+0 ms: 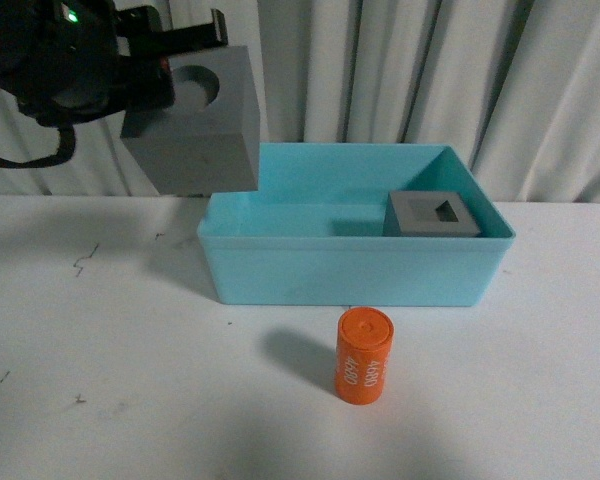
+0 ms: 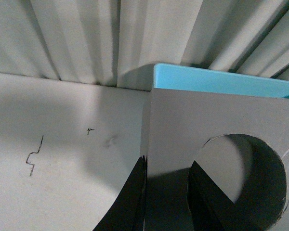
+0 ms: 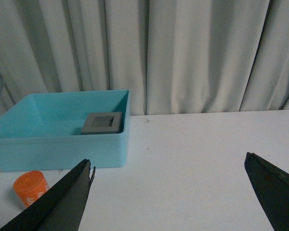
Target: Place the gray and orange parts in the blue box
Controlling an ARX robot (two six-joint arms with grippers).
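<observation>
Currently the step in hand appears to be delivery of the gray cube (image 1: 195,140) with the round recess: the left end effector (image 2: 167,204) pinches its wall, arm raised, above the left rear corner of the box (image 1: 340,270). The next move calls for shifting inward, then lowering. The other cube (image 1: 432,215) lies in the box's right front corner, the orange cylinder (image 1: 364,356) stands on the desk (image 1: 100,340) before the box, and the right end effector (image 3: 168,161) is spread, empty.

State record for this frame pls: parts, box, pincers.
left pincer: shut on round-recess gray cube, one finger in the recess
cube position: held off the table, by the blue box left rear corner
right pincer: open, empty
rectangular-hole gray cube: inside the box, right front
orange cylinder: upright on the table, in front of the box
not yet boxed: two parts
</observation>
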